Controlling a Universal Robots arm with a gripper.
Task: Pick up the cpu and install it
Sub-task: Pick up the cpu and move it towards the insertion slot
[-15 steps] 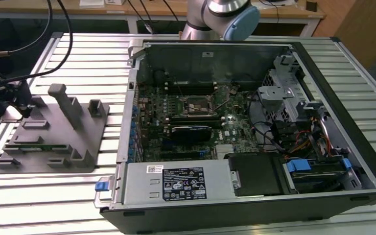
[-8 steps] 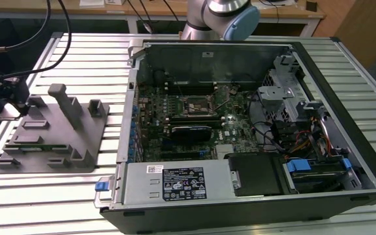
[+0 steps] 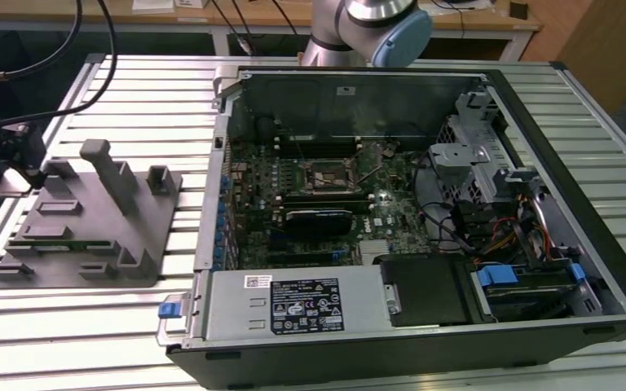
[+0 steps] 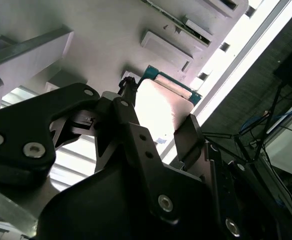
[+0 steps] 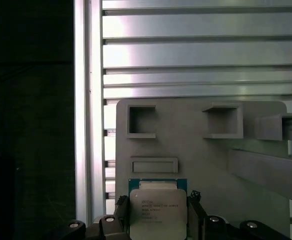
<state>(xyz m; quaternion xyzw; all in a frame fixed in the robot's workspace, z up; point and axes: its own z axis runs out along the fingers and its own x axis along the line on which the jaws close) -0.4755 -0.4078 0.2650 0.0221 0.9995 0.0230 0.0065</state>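
First wrist view: the cpu point(image 5: 158, 212) is seen flat, silvery top up with a green rim, at the edge of a grey fixture point(image 5: 211, 160). The gripper point(image 5: 157, 206) is set astride it, one of its fingers point(image 5: 194, 202) standing at each of two opposite edges. The jaws are drawn in narrow against those edges, so the chip is taken as gripped by its sides and its top is left untouched. Whether it has been raised off the fixture cannot be told. Shallow recesses are moulded into the fixture, presumably to keep parts in known places.

Second wrist view: the same hold is shown from low down, the chip bright between the two black fingers, close over the pale fixture.

Exterior view: the fixture is laid on a slatted metal table point(image 3: 128, 81), close beside an open computer case point(image 3: 574, 163) lying on its side. The case is left open so that the motherboard socket point(image 3: 329, 175) is exposed from above. The arm point(image 3: 373, 24) is mounted behind the case, before a wooden bench point(image 3: 291, 12).
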